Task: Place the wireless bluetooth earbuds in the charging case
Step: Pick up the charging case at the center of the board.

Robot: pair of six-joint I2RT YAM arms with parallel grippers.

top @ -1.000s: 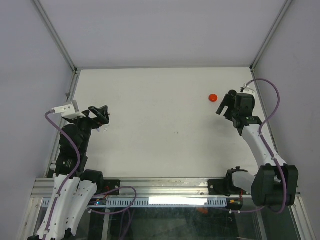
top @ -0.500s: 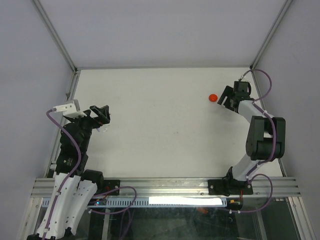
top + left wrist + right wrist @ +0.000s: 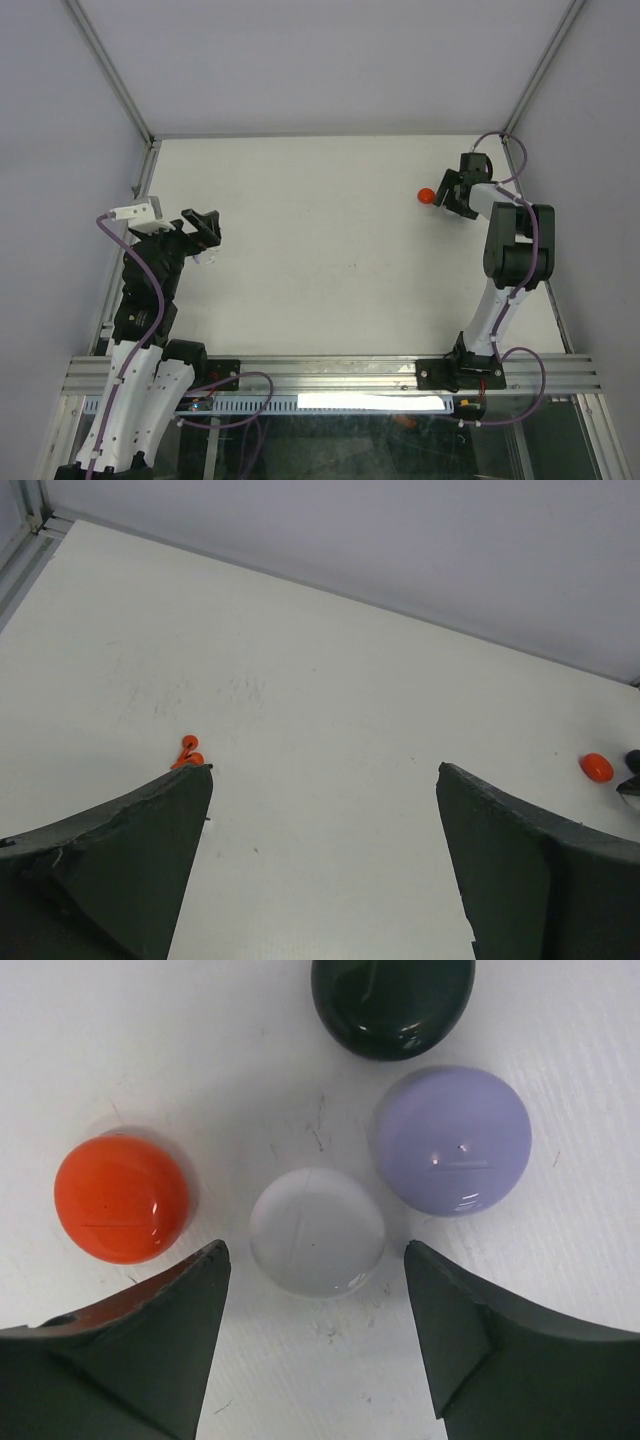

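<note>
In the right wrist view four glossy round domes lie close together: red (image 3: 122, 1198), white (image 3: 317, 1231), lavender (image 3: 453, 1140) and black (image 3: 392, 1000). Each shows a thin seam like a closed lid. My right gripper (image 3: 312, 1250) is open, low over them, with the white one just ahead of its fingertips. From the top view only the red one (image 3: 426, 196) shows, beside the right gripper (image 3: 447, 190). A tiny orange two-lobed earbud-like piece (image 3: 188, 752) lies at the tip of my left gripper (image 3: 325, 770), which is open and empty.
The white table (image 3: 330, 250) is bounded by an aluminium frame and grey walls. The domes lie near its far right corner. The left gripper (image 3: 205, 228) hovers near the left edge. The red dome also shows far right in the left wrist view (image 3: 597, 767).
The right arm has reached down and its gripper has moved farther back, closing in beside the red dome. The left arm has barely moved.
</note>
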